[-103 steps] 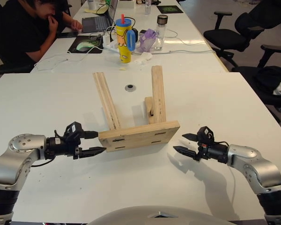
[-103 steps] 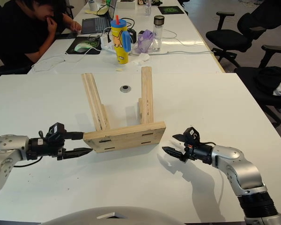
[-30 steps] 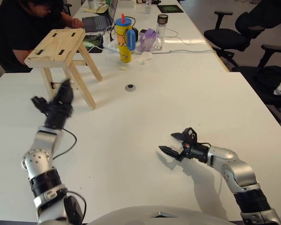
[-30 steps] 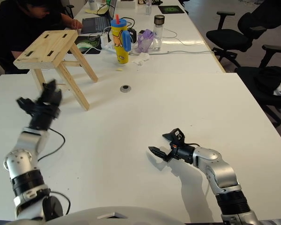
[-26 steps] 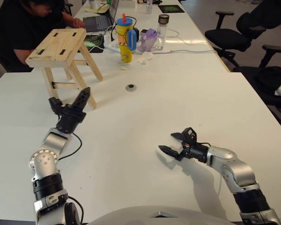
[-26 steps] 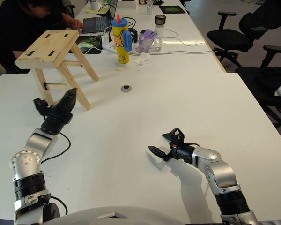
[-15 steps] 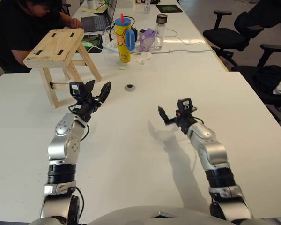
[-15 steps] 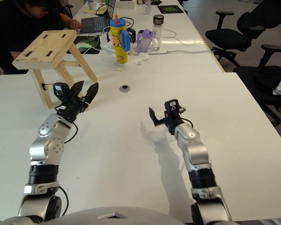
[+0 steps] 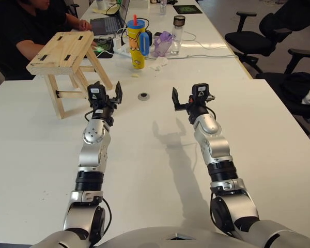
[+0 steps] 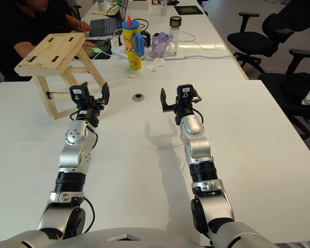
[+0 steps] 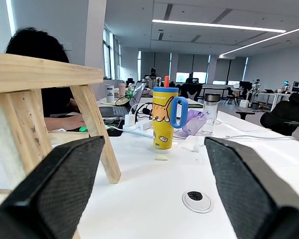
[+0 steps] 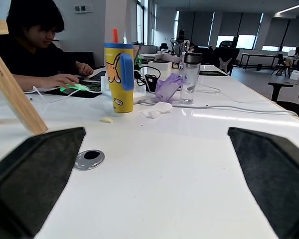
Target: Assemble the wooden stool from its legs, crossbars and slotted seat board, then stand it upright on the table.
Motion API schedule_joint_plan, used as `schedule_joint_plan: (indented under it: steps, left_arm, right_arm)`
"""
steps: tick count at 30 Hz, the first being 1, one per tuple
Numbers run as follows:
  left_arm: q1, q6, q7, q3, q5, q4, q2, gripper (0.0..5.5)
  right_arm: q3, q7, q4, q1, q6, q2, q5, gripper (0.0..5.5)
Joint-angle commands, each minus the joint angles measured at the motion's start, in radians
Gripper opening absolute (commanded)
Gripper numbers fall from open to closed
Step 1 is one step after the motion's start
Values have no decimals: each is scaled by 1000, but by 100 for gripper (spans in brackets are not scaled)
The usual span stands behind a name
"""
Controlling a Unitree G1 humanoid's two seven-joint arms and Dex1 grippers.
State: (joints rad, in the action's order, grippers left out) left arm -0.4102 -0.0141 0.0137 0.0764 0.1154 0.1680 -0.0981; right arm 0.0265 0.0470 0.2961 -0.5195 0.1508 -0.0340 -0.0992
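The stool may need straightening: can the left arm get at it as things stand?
Probably yes: the left gripper, jaws open, hangs just beside the stool, close to its nearest leg, and nothing stands between them.

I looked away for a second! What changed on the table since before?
The stool lay on its side in the middle; now it stands upright at the far left of the table. The left gripper and right gripper, then low beside its seat, now reach forward, open and empty. The cup and bottle stayed put.
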Motion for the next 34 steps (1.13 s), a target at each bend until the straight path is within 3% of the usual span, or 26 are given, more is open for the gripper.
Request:
schedule_joint_plan:
  steps: [1,34]
  left_arm:
    - [-60,48,-7,-12,-62,50,-25,372]
    - [-75,202,44,-43,-50,158,66,372]
  right_arm:
    - [-19,2,38,-38,-28,20,19,540]
    - [-13,-6,125,-32,-147,12,69,540]
